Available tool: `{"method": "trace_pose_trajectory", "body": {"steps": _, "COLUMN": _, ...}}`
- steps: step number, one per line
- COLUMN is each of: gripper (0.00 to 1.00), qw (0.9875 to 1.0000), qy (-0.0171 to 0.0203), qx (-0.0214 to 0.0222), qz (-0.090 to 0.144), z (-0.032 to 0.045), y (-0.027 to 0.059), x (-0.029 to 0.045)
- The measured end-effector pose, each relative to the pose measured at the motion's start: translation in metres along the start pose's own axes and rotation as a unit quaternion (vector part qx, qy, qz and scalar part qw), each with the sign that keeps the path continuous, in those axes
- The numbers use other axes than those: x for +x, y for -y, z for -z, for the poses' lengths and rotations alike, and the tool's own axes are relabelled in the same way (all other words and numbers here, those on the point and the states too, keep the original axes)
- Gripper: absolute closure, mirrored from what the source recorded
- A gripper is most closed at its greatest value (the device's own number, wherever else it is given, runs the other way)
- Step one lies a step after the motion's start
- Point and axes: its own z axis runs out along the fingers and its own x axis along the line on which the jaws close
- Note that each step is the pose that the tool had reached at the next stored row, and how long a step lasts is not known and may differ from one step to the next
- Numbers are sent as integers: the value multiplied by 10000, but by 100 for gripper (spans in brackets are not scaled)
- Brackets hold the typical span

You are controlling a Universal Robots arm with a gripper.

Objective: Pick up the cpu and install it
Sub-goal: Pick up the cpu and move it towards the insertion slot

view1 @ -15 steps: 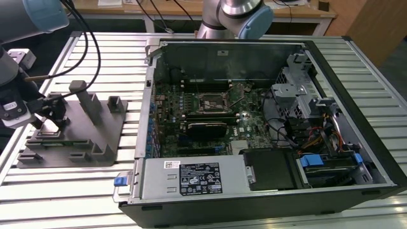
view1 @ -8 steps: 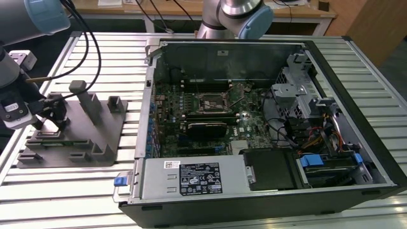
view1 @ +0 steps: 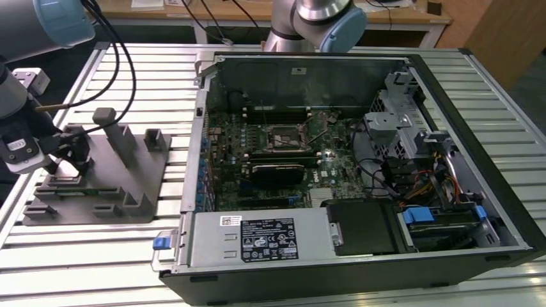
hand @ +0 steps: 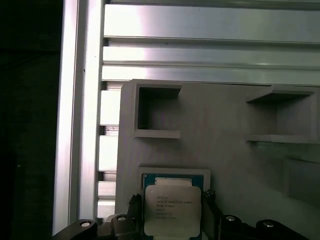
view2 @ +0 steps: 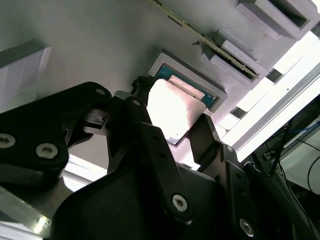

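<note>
The cpu [hand: 172, 210], a thin square chip with a pale silvery top on a green board, lies in a shallow square pocket of the grey plastic tray [view1: 128, 185]. My gripper [hand: 171, 198] straddles it, with one black finger against each of two opposite sides. In the second wrist view the cpu [view2: 172, 107] glares white between the same fingers [view2: 141, 100] of the gripper [view2: 170, 112]. At the exterior view's left, the gripper [view1: 75, 157] hangs low over the tray's left part. The dark socket frame [view1: 284, 136] sits mid-motherboard inside the open computer case.
Upright posts [view1: 107, 125] and raised pockets [hand: 157, 112] stand on the tray close to the gripper. The ribbed aluminium table [view1: 102, 256] carries tray and case. Cables [view1: 128, 57] trail from the arm. Case walls, a drive cage [view1: 401, 128] and a power supply [view1: 256, 240] ring the motherboard.
</note>
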Motion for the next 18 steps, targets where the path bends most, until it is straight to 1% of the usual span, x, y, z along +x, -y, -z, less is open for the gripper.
{"method": "trace_pose_trajectory", "body": {"steps": 1, "gripper": 41, "qw": 10000, "qy": -4, "qx": -14, "qz": -1, "z": -1, "y": -1, "x": 0}}
{"method": "trace_pose_trajectory", "body": {"steps": 3, "gripper": 41, "qw": 10000, "qy": -12, "qx": -21, "qz": -2, "z": -7, "y": 0, "x": 1}}
{"method": "trace_pose_trajectory", "body": {"steps": 7, "gripper": 41, "qw": 10000, "qy": -22, "qx": -20, "qz": -3, "z": -20, "y": 0, "x": 2}}
{"method": "trace_pose_trajectory", "body": {"steps": 12, "gripper": 41, "qw": 10000, "qy": -21, "qx": -20, "qz": -2, "z": -21, "y": 0, "x": 1}}
{"method": "trace_pose_trajectory", "body": {"steps": 14, "gripper": 45, "qw": 10000, "qy": -21, "qx": -20, "qz": -2, "z": -21, "y": 1, "x": 1}}
{"method": "trace_pose_trajectory", "body": {"steps": 18, "gripper": 45, "qw": 10000, "qy": -22, "qx": -20, "qz": -2, "z": -21, "y": 1, "x": 1}}
